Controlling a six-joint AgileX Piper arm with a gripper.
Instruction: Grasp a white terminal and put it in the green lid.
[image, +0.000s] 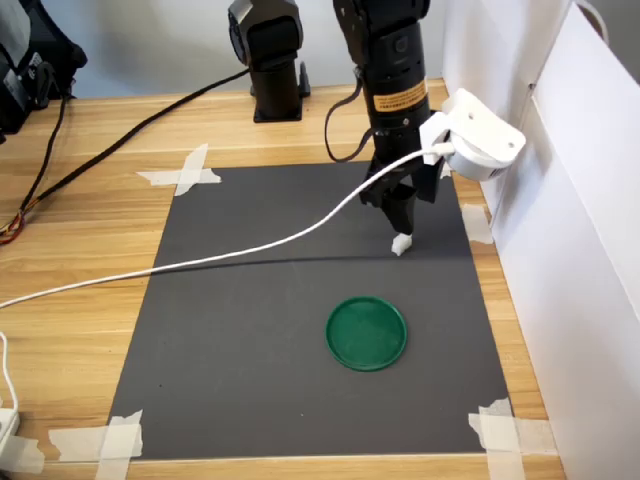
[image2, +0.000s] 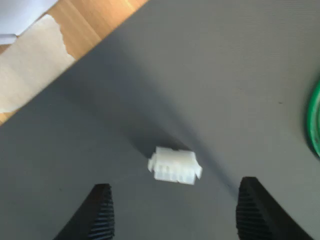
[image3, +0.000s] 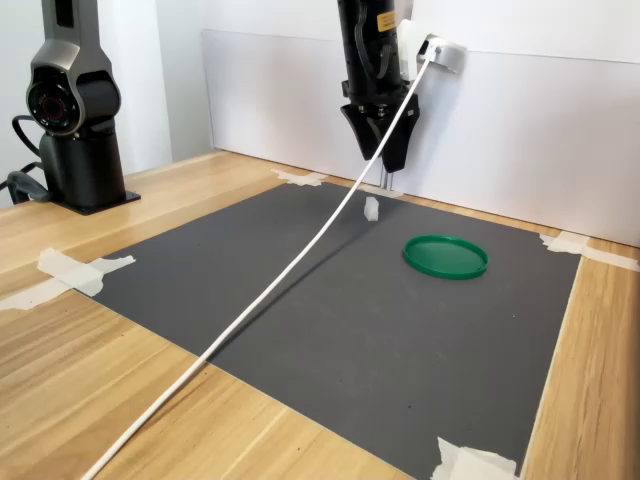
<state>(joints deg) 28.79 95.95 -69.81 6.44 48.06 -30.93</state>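
The white terminal (image: 401, 243) (image3: 372, 208) lies on the dark grey mat, a small ribbed block seen close up in the wrist view (image2: 175, 165). My gripper (image: 400, 207) (image3: 385, 150) hangs just above it, open, with nothing held. In the wrist view its two black ribbed fingertips (image2: 102, 212) flank the terminal with a gap on each side, and the gripper (image2: 175, 212) is not touching the piece. The green lid (image: 367, 332) (image3: 446, 256) lies flat and empty on the mat, nearer the mat's front edge in the first exterior view; only its rim (image2: 315, 125) shows in the wrist view.
The dark mat (image: 250, 330) is taped to a wooden table at its corners (image: 184, 172). A white cable (image: 230, 255) runs from the wrist camera across the mat. A white wall panel (image: 580, 250) stands close beside the arm. The arm's black base stands off the mat.
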